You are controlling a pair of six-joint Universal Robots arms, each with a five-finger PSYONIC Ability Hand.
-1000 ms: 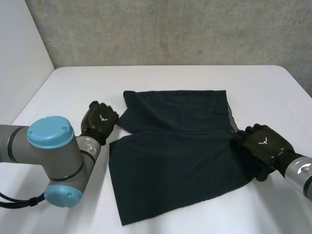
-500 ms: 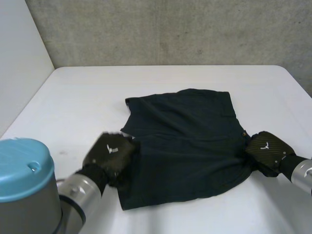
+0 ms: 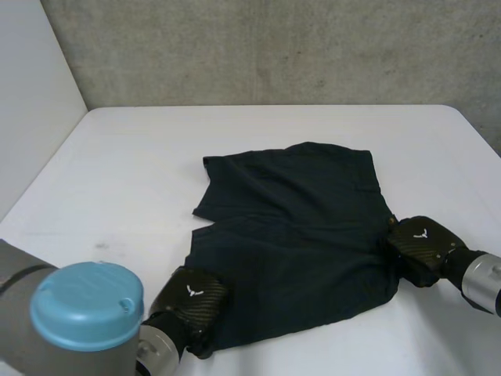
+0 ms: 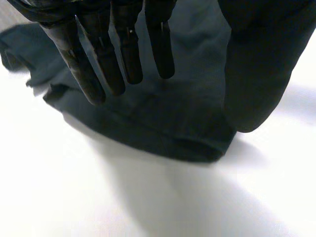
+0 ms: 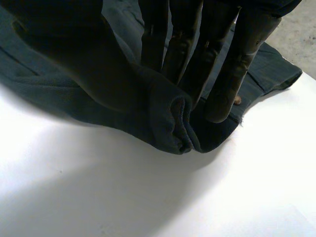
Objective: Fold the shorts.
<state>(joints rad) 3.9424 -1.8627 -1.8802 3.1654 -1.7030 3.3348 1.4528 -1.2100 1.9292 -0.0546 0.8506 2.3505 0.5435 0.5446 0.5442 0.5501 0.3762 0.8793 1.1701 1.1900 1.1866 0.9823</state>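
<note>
Dark shorts (image 3: 297,227) lay spread mostly flat near the middle of the white bench (image 3: 125,157), rumpled along the far edge. Leg ends pointed toward the robot's left, with a notch between them. The waistband side was toward its right.

Robot's left hand (image 3: 190,299) sat at the near left corner of the shorts, by the hem of the nearer leg. In the wrist view its fingers (image 4: 126,49) were straight, tips over the cloth just inside the hem. The thumb (image 4: 254,74) stood well apart from them, above the corner. Nothing was gripped, and whether the tips touched the cloth could not be told.

Robot's right hand (image 3: 420,244) was at the right edge of the shorts. In the wrist view its thumb and fingers (image 5: 232,69) were closed on a bunched fold of that edge, the cloth doubled between them.

A grey concrete wall (image 3: 274,47) stood behind the bench.
</note>
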